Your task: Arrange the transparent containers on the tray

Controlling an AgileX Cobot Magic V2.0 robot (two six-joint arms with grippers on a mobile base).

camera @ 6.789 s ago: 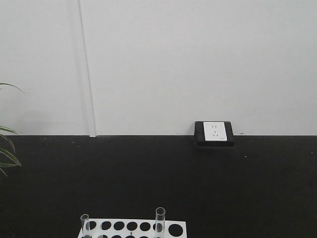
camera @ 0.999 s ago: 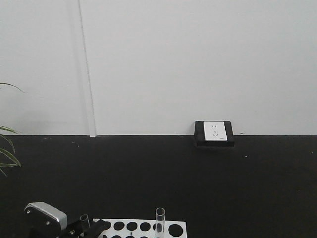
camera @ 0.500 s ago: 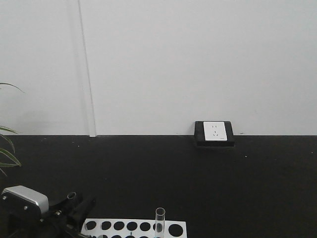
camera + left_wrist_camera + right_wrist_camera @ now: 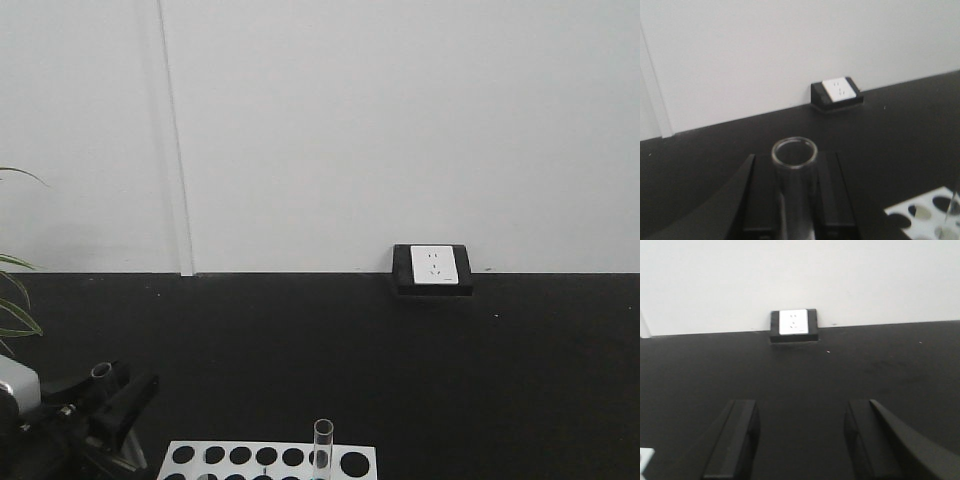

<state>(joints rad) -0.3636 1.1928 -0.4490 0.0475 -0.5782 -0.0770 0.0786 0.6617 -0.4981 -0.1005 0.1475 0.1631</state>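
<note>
White rack (image 4: 262, 457) sat bottom centre, one test tube (image 4: 323, 440) upright in a hole; left gripper (image 4: 795, 172) beside it, clenched on a second tube (image 4: 794, 154), kept vertical, probably to clear the holes; right gripper (image 4: 802, 435) spread, empty; yellow tray not in view.

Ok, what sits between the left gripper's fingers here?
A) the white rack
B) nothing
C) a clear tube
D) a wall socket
C: in the left wrist view a clear tube stands upright between the fingers of the left gripper, with its round rim showing above them.
</note>
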